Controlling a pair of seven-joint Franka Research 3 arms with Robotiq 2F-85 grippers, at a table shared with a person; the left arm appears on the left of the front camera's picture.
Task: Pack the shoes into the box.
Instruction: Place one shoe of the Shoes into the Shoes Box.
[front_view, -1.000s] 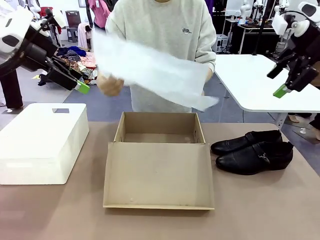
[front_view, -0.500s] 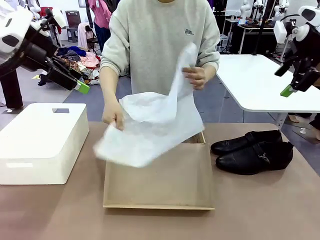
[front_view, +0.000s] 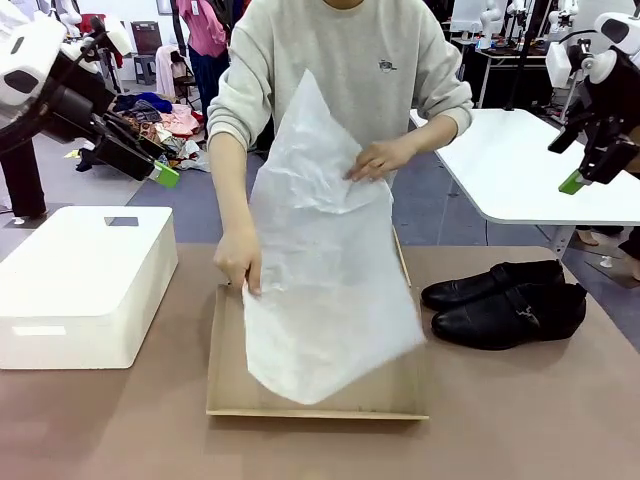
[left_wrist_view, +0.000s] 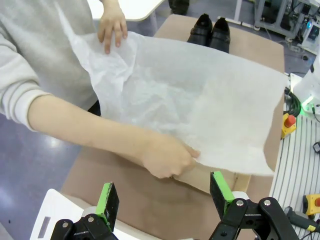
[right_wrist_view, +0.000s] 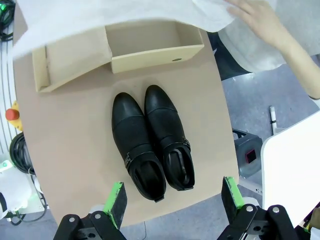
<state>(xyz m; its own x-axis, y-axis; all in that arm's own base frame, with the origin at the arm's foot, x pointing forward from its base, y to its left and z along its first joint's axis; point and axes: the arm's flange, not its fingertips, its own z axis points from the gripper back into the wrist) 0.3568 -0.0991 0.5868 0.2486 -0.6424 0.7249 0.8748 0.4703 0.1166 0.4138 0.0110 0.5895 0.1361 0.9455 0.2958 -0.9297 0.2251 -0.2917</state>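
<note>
The shoes (front_view: 505, 302) lie right of the box (front_view: 316, 392), tissue paper (front_view: 325, 270) over it.

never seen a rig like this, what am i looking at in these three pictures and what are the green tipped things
This is a table shared by two robot arms and a person. The wide picture comes from a fixed camera on the robot's side, looking across at the person. The other two come from cameras on each arm's wrist; the black fingers with green pads are that arm's pincer. The left pincer and the right pincer are both open, in the air, holding nothing. On the table lie a brown cardboard box, a pair of black shoes beside it and a white box. The person's one hand and other hand hold a tissue paper sheet over the cardboard box.
</note>
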